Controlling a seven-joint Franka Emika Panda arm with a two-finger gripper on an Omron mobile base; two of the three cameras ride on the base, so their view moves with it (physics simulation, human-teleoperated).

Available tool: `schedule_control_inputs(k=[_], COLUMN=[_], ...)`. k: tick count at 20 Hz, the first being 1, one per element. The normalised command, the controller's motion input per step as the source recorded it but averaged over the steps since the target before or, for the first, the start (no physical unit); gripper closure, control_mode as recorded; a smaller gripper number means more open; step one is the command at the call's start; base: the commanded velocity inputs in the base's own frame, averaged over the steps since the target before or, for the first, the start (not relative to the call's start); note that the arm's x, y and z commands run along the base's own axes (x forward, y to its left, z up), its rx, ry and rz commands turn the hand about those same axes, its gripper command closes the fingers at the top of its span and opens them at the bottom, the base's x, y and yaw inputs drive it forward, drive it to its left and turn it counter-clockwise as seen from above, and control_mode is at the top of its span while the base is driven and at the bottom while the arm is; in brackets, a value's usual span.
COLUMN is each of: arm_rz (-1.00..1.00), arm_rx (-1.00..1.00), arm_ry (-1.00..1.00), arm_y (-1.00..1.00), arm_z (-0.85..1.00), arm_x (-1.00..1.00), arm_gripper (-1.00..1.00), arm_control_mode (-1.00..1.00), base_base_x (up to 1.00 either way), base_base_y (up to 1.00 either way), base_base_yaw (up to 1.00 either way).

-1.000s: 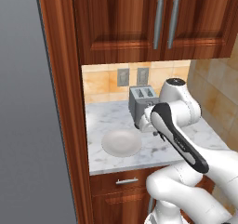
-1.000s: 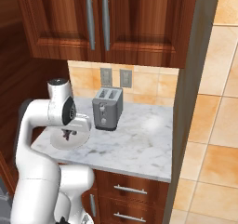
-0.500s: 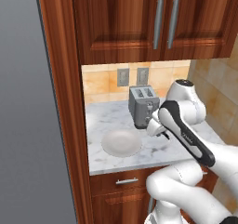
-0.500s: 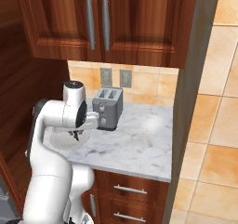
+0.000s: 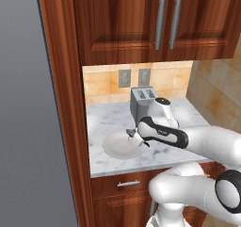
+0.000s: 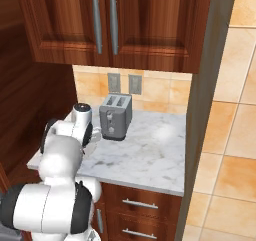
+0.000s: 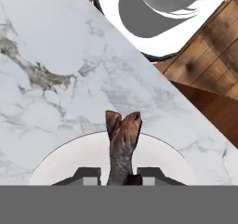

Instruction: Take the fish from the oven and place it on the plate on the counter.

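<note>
Fish (image 7: pixel 122 146) hung tail-out, grasped in the pincer (image 7: pixel 119 175) just above the white plate (image 5: pixel 115 146) on the marbled counter (image 5: pixel 106 120); toaster (image 5: pixel 142 101) stood just beyond.

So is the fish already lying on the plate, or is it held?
Held: in the hand view the fish sits between the fingers, over the plate.

A grey toaster (image 6: pixel 115 116) stood on the marbled counter (image 6: pixel 150 152) beneath two wall outlets (image 6: pixel 124 83). The white arm (image 6: pixel 67 152) reached in at the counter's left end, under the wooden cabinets (image 6: pixel 115 25).
</note>
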Motion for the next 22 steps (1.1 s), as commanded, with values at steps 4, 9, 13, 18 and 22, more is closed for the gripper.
schedule_control_inputs(k=[4,9,13,18,22], arm_rz=[0.1,0.05,0.0,0.0,0.0], arm_rx=[-0.09,-0.13,-0.02,0.0,-0.01], arm_ry=[0.09,0.03,0.06,0.06,0.0], arm_y=[0.51,0.2,0.0,0.0,0.0], arm_z=[0.1,0.3,-0.07,-0.49,-0.58], arm_x=[0.36,0.0,0.01,0.02,0.0], arm_gripper=[1.0,1.0,1.0,1.0,1.0], arm_control_mode=[-1.0,-1.0,-1.0,-1.0,-1.0], base_base_x=[0.0,0.0,0.0,0.0,0.0], base_base_y=[0.0,0.0,0.0,0.0,0.0], base_base_yaw=[0.0,0.0,0.0,0.0,0.0])
